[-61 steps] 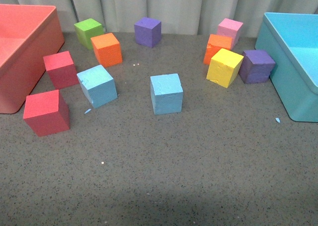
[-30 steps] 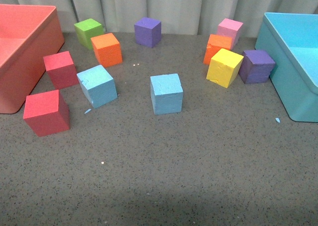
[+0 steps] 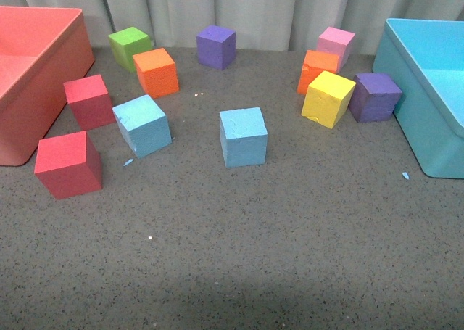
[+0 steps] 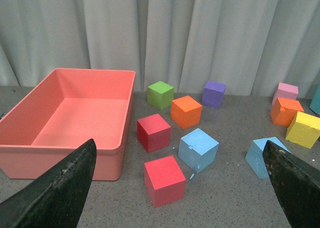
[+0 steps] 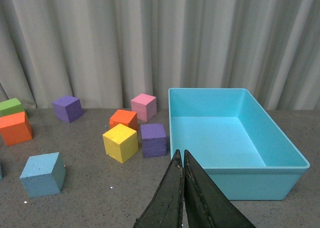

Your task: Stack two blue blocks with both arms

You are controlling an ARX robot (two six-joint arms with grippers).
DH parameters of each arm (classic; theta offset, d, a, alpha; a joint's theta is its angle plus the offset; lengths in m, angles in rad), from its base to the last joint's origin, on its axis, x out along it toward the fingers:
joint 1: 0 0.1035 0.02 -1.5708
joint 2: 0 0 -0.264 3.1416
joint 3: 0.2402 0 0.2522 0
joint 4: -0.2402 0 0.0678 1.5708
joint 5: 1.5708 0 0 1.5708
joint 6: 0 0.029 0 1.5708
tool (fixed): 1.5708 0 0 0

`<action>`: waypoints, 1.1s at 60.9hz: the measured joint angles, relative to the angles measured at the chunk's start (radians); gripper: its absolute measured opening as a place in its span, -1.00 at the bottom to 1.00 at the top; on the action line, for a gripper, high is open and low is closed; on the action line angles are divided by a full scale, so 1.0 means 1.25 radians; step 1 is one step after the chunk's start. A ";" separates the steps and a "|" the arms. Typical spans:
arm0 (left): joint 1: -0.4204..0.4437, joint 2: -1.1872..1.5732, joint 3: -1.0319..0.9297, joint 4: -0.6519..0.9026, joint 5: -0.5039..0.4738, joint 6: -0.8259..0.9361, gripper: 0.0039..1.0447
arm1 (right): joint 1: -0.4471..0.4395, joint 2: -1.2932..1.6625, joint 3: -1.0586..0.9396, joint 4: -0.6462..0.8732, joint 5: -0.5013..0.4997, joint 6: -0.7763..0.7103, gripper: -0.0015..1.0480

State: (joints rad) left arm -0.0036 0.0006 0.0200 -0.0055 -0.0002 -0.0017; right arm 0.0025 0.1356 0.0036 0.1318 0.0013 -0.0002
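Blocks: left blue block (image 3: 142,125) and middle blue block (image 3: 243,136), matte foam cubes with chipped edges, rest well apart on speckled grey table (image 3: 290,236) | left gripper (image 4: 178,145): worn black jaws spread wide, holding nothing | right gripper (image 5: 181,155): tapered black jaws pressed together, nothing between them, touching no cube | turquoise bin (image 5: 260,180): smooth rectangular tub

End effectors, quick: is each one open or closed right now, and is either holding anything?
Left end effector: open wide, holding nothing.
Right end effector: closed, holding nothing.
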 joint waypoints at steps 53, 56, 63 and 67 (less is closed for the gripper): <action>-0.059 0.580 0.168 0.123 -0.132 -0.238 0.88 | 0.000 -0.106 0.000 -0.105 -0.002 0.000 0.85; -0.070 0.693 0.216 0.164 -0.128 -0.269 0.88 | 0.000 -0.106 0.000 -0.105 -0.002 0.000 0.80; -0.096 0.938 0.339 0.183 -0.132 -0.318 0.88 | 0.000 -0.106 0.000 -0.105 -0.002 0.000 0.82; -0.114 1.112 0.450 0.149 -0.150 -0.364 0.88 | 0.000 -0.106 0.000 -0.105 -0.002 0.000 0.82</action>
State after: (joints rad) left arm -0.1459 1.3903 0.5819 0.1810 -0.1883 -0.4572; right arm 0.0025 0.0036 0.0032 0.0006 -0.0013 -0.0002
